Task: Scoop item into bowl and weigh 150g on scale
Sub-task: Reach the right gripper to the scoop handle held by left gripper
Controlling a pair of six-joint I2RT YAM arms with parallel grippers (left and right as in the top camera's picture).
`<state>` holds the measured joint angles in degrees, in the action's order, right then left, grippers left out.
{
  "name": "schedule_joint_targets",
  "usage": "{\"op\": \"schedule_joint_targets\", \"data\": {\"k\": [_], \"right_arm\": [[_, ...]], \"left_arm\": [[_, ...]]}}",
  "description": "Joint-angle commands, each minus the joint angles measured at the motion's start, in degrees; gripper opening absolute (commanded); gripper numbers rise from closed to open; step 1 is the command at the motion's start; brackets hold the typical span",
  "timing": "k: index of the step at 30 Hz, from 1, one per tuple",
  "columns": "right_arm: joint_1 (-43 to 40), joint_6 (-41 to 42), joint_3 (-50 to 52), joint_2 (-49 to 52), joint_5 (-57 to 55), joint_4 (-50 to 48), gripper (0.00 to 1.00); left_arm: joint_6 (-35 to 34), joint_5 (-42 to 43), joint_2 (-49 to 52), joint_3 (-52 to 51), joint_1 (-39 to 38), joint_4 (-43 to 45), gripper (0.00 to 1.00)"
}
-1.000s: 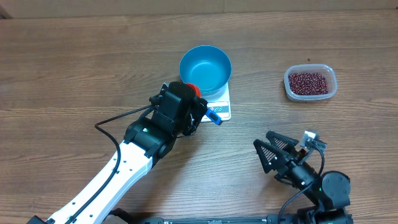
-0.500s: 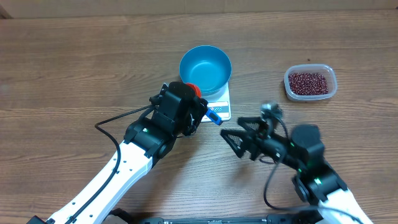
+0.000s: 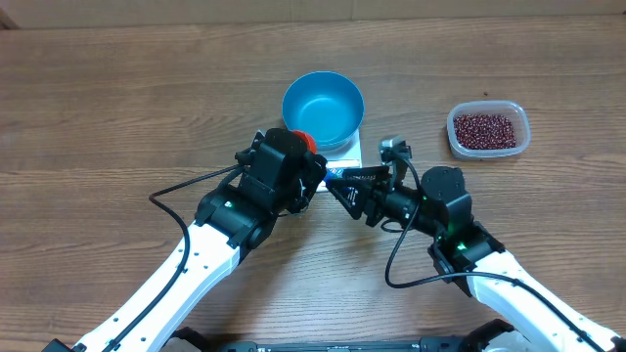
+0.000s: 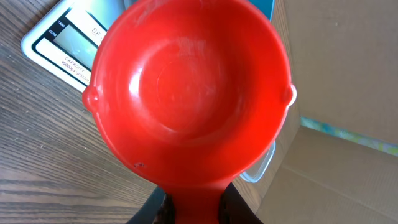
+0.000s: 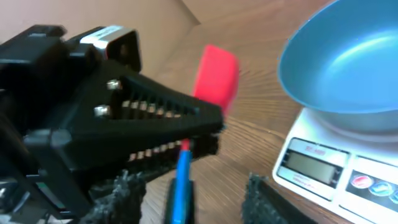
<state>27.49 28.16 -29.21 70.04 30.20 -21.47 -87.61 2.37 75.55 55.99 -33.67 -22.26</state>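
When looking from overhead, seeing the blue bowl (image 3: 323, 106) sitting on the scale (image 3: 352, 153), the beans (image 3: 484, 129) lying in a clear tub (image 3: 489, 154) well to its right on the counter (image 3: 117, 108), both arms' jaws close together at the scale's front. Through the left wrist, finding the left jaws pinching the handle of a red scoop (image 4: 189, 93) beside the scale. Through the right wrist, finding the right jaws spread around the scoop's blue handle end (image 5: 180, 180).

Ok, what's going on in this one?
The left end effector grips a red scoop, empty, beside the scale. The right end effector straddles the scoop's blue handle, not clamped. The blue bowl on the scale is empty; the beans sit in their tub.
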Motion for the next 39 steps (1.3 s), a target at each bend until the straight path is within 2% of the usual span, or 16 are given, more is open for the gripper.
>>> {"op": "schedule_joint_targets", "data": {"k": [1, 5, 13, 17, 36, 39], "right_arm": [[1.99, 0.81, -1.36, 0.5, -1.16, -1.97, 0.51], [2.4, 2.23, -1.36, 0.74, -4.81, -2.34, 0.45], [2.47, 3.41, -1.36, 2.01, -4.46, -3.67, 0.39], [2.47, 3.61, -1.36, 2.1, -4.46, -5.33, 0.3], [3.63, 3.56, -1.36, 2.1, -5.79, -5.46, 0.29], [3.63, 3.56, -1.36, 2.12, -6.19, -5.49, 0.25]], "left_arm": [[-0.72, 0.15, 0.33, 1.25, -0.11, 0.22, 0.04], [-0.7, 0.17, 0.33, 1.25, -0.11, 0.2, 0.05], [-0.72, 0.2, 0.33, 1.25, -0.11, 0.2, 0.04], [-0.81, 0.2, 0.33, 1.25, -0.11, 0.24, 0.04], [-2.91, 0.35, 0.33, 1.25, -0.13, 0.5, 0.04], [-2.95, 1.14, 0.33, 1.25, -0.13, 0.74, 0.04]]}}
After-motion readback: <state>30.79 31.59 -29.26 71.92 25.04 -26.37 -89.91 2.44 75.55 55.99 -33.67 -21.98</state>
